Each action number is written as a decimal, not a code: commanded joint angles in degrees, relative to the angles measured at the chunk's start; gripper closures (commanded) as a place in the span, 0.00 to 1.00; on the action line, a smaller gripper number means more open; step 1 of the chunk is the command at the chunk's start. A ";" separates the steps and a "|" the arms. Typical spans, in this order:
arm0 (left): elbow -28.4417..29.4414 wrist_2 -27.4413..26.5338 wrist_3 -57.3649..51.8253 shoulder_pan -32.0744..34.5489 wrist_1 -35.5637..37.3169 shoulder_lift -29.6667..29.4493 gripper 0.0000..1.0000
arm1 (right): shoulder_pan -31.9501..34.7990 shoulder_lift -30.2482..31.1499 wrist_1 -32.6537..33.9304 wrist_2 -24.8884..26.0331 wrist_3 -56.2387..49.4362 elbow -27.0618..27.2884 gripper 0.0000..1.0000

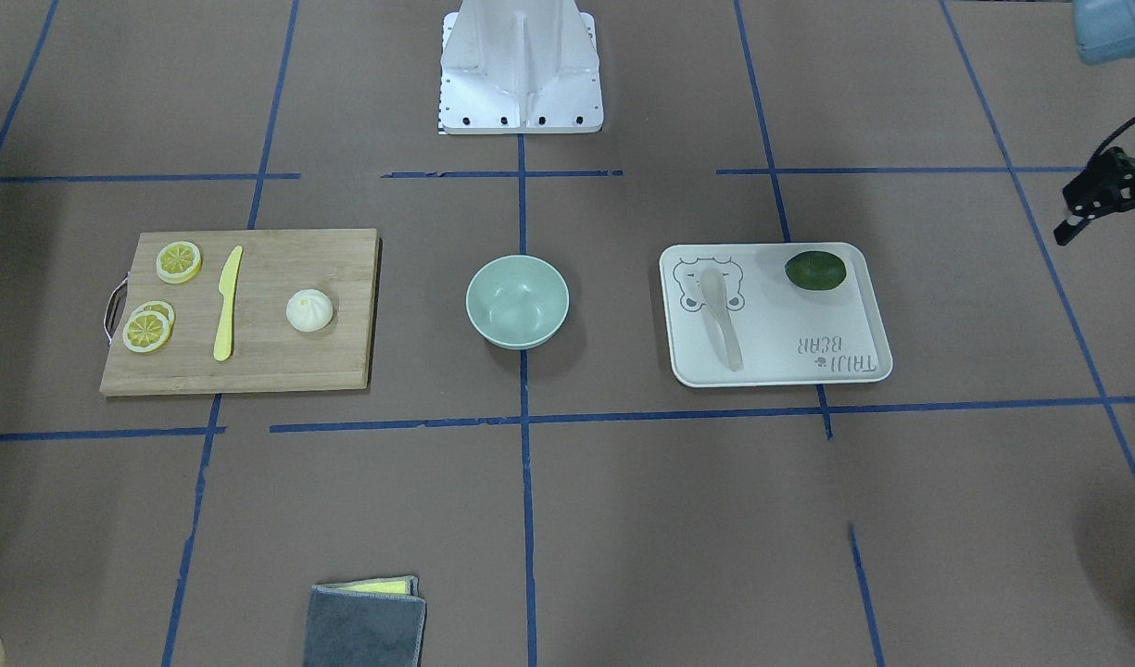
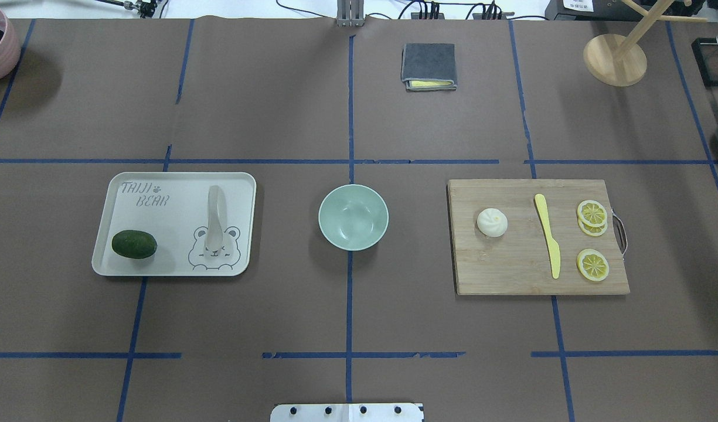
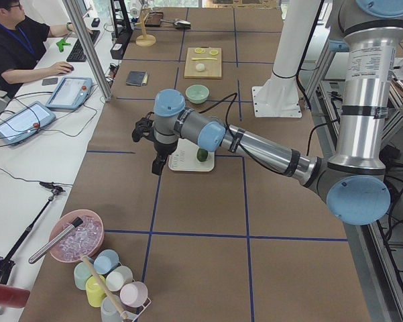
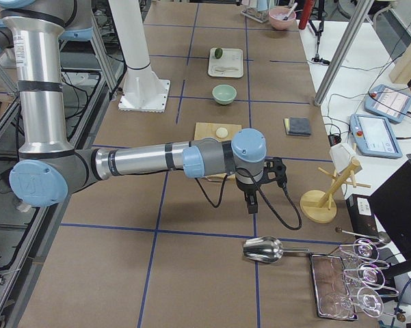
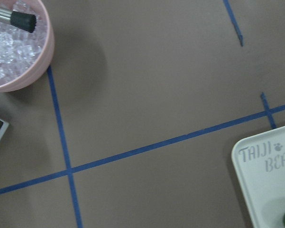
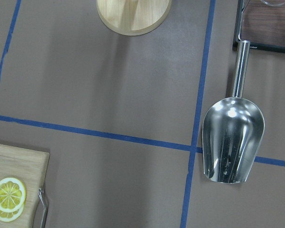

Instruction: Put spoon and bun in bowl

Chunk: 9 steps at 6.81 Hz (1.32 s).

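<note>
The pale mint-green bowl (image 1: 517,301) (image 2: 353,217) stands empty at the table's middle. The whitish spoon (image 1: 723,320) (image 2: 214,220) lies on a white tray (image 1: 808,324) (image 2: 171,223) on my left side. The white bun (image 1: 309,309) (image 2: 492,222) sits on a wooden cutting board (image 1: 271,357) (image 2: 511,264) on my right side. My left gripper (image 1: 1106,239) hangs open and empty above the table, beyond the tray's outer side. My right gripper (image 4: 253,195) hangs beyond the board's outer end; it is open.
A dark green avocado (image 1: 815,270) lies on the tray. A yellow knife (image 1: 227,301) and lemon slices (image 1: 179,261) lie on the board. A folded grey cloth (image 2: 428,66), a wooden stand (image 2: 615,58), a metal scoop (image 6: 233,140) and a pink ice bowl (image 5: 14,47) sit further out.
</note>
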State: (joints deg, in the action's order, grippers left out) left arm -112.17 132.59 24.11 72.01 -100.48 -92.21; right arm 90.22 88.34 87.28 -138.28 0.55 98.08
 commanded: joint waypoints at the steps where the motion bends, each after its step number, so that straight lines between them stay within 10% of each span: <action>1: -0.51 -10.77 23.59 -15.77 -6.21 -5.21 0.00 | -2.14 -0.01 -0.10 -0.06 1.29 0.96 0.00; 4: 8.78 -20.77 41.25 -29.97 -6.13 -17.01 0.02 | -6.88 -0.53 -0.18 -0.06 16.55 5.26 0.00; 9: 16.10 -25.01 44.71 -35.97 -6.57 -19.59 0.06 | -21.63 -2.73 -5.85 4.49 37.10 10.64 0.00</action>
State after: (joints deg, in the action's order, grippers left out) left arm -97.57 108.06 68.56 37.06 -106.97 -111.26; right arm 72.53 86.07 85.17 -135.74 31.83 108.36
